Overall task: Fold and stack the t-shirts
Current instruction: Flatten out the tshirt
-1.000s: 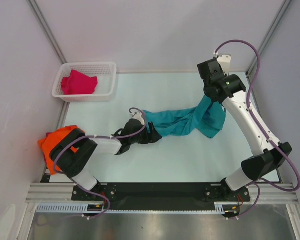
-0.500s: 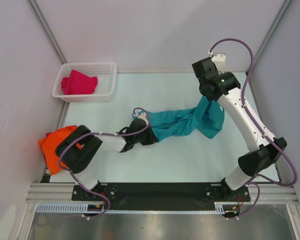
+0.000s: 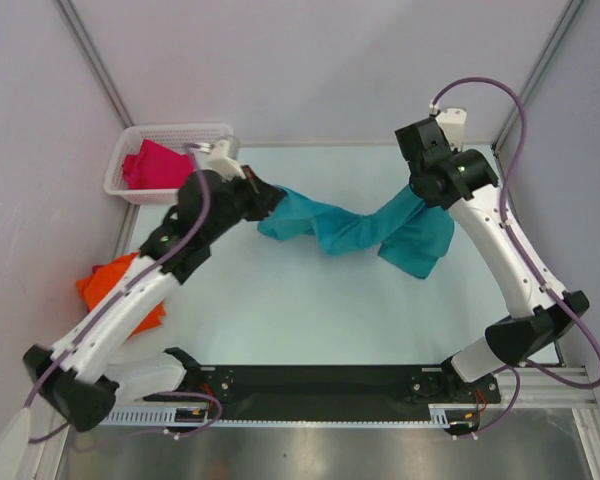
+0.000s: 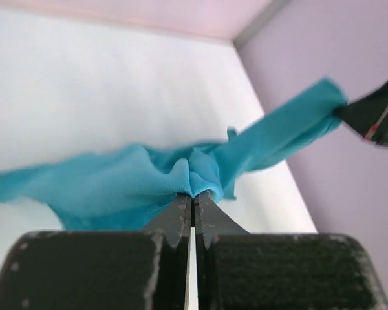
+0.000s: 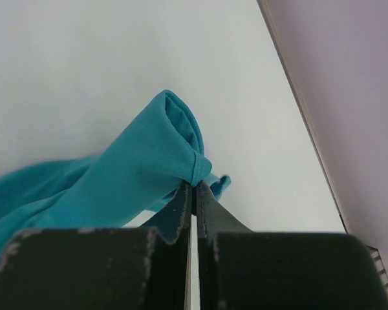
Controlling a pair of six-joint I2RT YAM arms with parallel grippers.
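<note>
Teal-blue t-shirt (image 3: 345,232) slung between the two arms over the far half of the table (image 3: 310,310), hanging as a twisted, sagging band rather than a flat sheet; whether its lowest lobe at the right touches the table cannot be told. The left gripper (image 4: 192,197) is clamped tight on a small bunched fold at the shirt's left end, just beside the white basket (image 3: 223,160). The right gripper (image 5: 194,188) is pinched closed on a rolled edge at the right end, near the far right corner. Both holds sit at the very fingertips and take in little cloth, so a further pull apart to flatten the garment is likely to drag an end free. The twist along the span is the second hazard: lowered as it hangs, the shirt would probably land creased, with layers tucked under. Which parts of the garment are held, hem or shoulder, cannot be made out, so the spread may come out skewed. A left-arm swing could also nudge the basket holding the magenta-red t-shirt (image 3: 158,165), or brush the crumpled orange t-shirt (image 3: 115,288) at the near left edge.
</note>
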